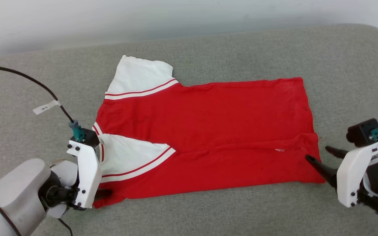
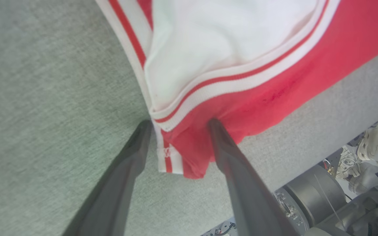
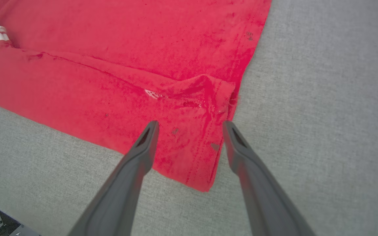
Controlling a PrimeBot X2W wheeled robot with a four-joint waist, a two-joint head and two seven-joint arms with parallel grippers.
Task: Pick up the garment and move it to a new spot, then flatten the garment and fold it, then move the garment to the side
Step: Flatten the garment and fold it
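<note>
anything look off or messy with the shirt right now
Mostly tidy. The red T-shirt has a bunched ridge near its hem corner, where the folded-over near edge does not lie flat. The far white sleeve sticks out unfolded.

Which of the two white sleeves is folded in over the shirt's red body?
The near sleeve, beside the left hand: it lies on the red fabric, while the far sleeve spreads out onto the grey surface.

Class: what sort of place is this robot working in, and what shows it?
Probably a robotics lab: a grey fabric-covered surface against a bare white wall, a red T-shirt laid out on it, metal machinery past its edge.
</note>
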